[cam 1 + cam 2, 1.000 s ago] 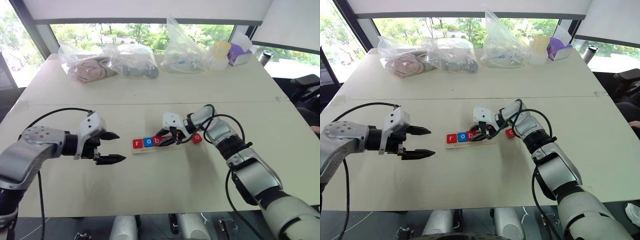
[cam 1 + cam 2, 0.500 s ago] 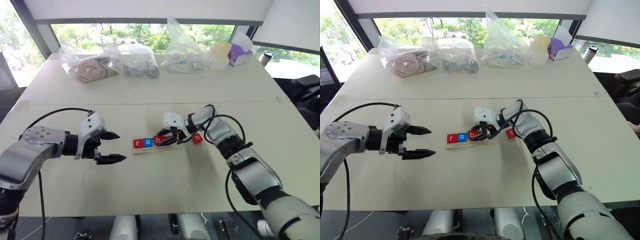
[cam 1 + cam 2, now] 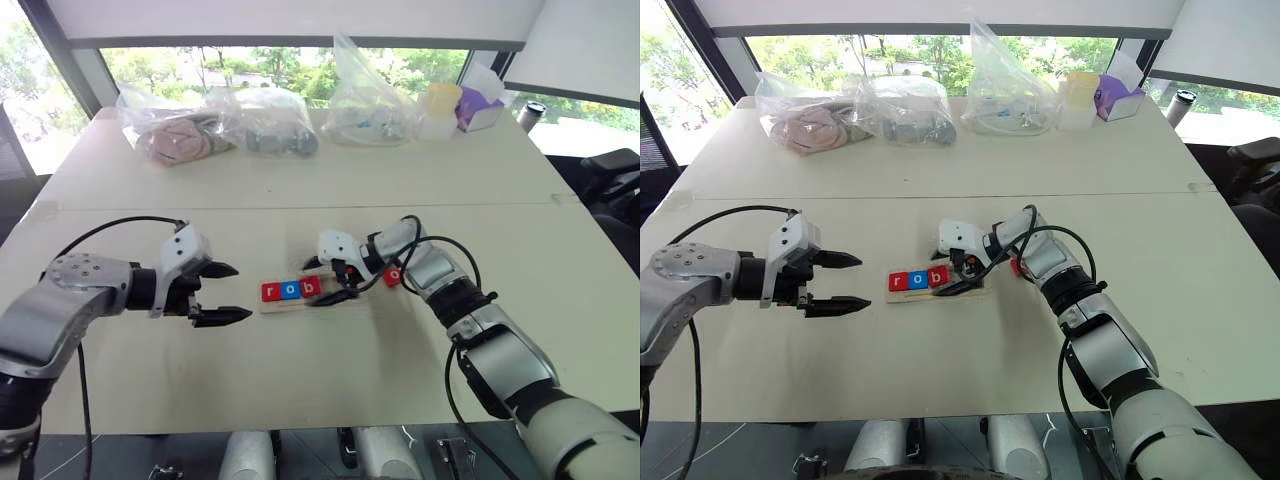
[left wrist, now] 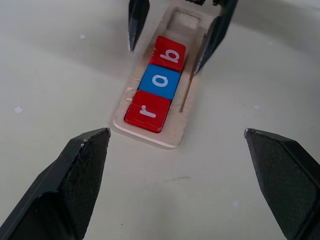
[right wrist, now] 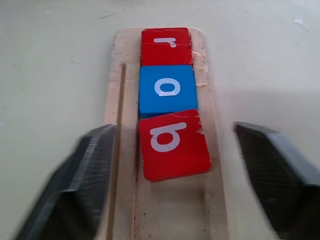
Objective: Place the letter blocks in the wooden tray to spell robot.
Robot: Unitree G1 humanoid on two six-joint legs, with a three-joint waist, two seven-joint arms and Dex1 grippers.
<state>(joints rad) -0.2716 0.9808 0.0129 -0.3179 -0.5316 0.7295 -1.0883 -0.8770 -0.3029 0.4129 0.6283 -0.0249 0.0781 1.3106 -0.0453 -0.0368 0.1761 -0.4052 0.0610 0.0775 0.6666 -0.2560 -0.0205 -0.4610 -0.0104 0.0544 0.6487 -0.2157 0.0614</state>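
Release: right end effector [image 3: 327,283] just spread off red b block [image 5: 173,144] | sits skewed in wooden tray [image 3: 345,297] | left end effector [image 3: 229,293] spread, idle | o, t left.

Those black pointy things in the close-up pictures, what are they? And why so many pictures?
They are the robot's claws. The two wide pictures come from cameras on its head, looking down at a table. The two close-ups come from cameras on its wrists. The left claw hangs open beside a wooden tray. The right claw is open over the tray, holding nothing. In the tray lie three letter blocks: a red r, a blue o and a red b, which sits a bit crooked. Another red block waits on the table behind the right arm. Plastic bags lie at the far side.
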